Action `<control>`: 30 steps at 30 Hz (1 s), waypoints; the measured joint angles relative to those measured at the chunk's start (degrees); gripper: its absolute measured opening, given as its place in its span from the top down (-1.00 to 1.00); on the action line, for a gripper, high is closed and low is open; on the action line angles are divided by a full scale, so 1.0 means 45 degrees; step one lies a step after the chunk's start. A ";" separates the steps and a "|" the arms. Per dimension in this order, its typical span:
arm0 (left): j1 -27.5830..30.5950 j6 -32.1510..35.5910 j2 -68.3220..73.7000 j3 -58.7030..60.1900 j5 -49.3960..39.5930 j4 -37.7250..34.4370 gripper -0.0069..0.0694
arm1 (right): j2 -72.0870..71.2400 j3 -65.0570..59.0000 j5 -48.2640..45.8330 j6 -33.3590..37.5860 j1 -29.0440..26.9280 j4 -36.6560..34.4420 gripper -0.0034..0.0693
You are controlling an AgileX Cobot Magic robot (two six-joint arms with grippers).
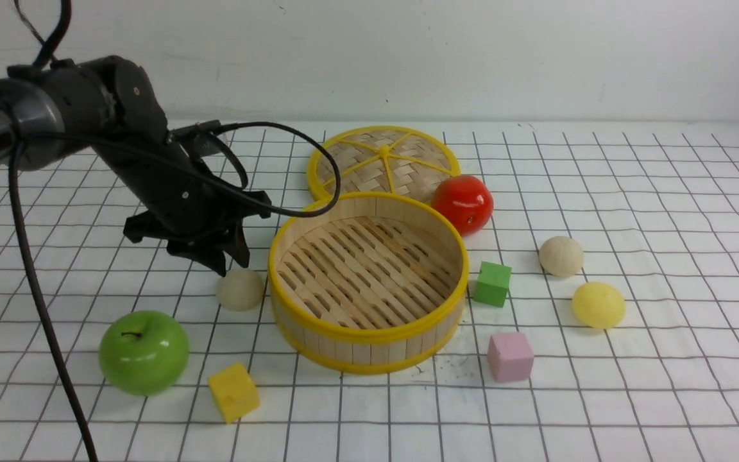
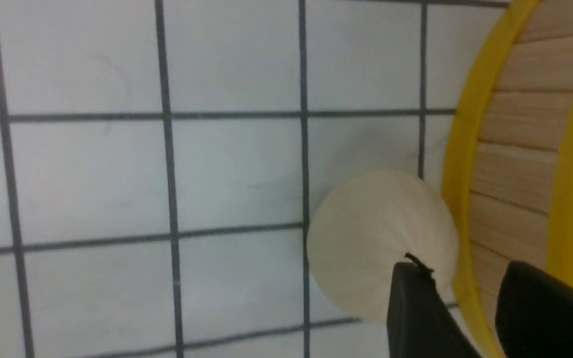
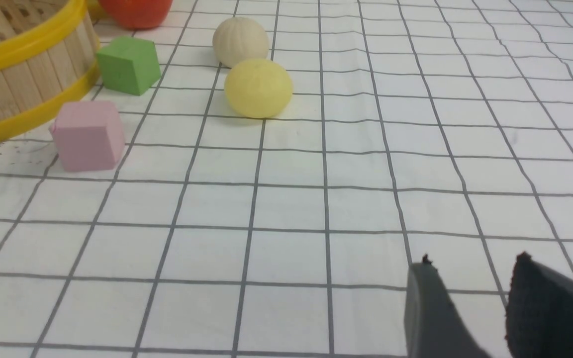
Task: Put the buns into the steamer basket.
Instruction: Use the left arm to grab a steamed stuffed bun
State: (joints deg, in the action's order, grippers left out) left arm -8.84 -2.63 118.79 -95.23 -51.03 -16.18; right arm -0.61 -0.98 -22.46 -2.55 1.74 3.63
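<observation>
The basket point(image 1: 369, 333) stands in the middle of the table point(image 1: 664, 385), with all three buns lying on the cloth outside it. The left bun point(image 1: 240, 289), beige, sits just beside the basket's left wall; the wrist view suggests they touch or nearly so, though the angle does not settle it. The left gripper point(image 1: 229, 262) hangs directly over this bun, pointing down, its fingers point(image 2: 416, 308) spread apart and grasping nothing; one fingertip appears just above the bun's top, and contact cannot be told. The right bun point(image 1: 560, 256), also beige, lies to the right of the basket, well apart from it, and the yellow bun point(image 1: 598, 305) lies near it, slightly nearer and further right. The right gripper point(image 3: 473, 261) shows only in its own wrist view, low over bare cloth on the near right, fingers released with an empty gap between them. A green cube point(image 1: 492, 283) sits just beside the basket's right wall and a pink cube point(image 1: 510, 357) near its near-right side. The lid point(image 1: 382, 160) lies flat behind the basket, a red fruit point(image 1: 463, 204) at its right edge. An apple point(image 1: 144, 351) and a yellow cube point(image 1: 233, 391) rest on the near left.
</observation>
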 joint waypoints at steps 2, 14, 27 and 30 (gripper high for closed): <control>0.0000 0.0000 0.0334 -0.0001 0.0448 0.0000 0.19 | 0.0000 0.0000 0.0000 0.0000 0.0000 0.0000 0.24; 0.0000 0.0000 0.0800 -0.0065 0.0128 0.0257 0.24 | 0.0000 0.0000 0.0000 0.0000 0.0000 0.0000 0.24; 0.0000 -0.0005 0.0763 -0.0065 -0.0130 0.0408 0.85 | 0.0000 0.0000 0.0000 0.0000 0.0000 0.0000 0.24; 0.0000 -0.0005 0.0598 -0.0065 -0.0186 0.0398 0.85 | 0.0000 0.0000 0.0000 0.0000 0.0000 0.0000 0.24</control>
State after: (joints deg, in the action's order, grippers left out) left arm -8.84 -2.65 121.48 -95.52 -51.86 -14.39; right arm -0.61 -0.98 -22.46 -2.55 1.74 3.63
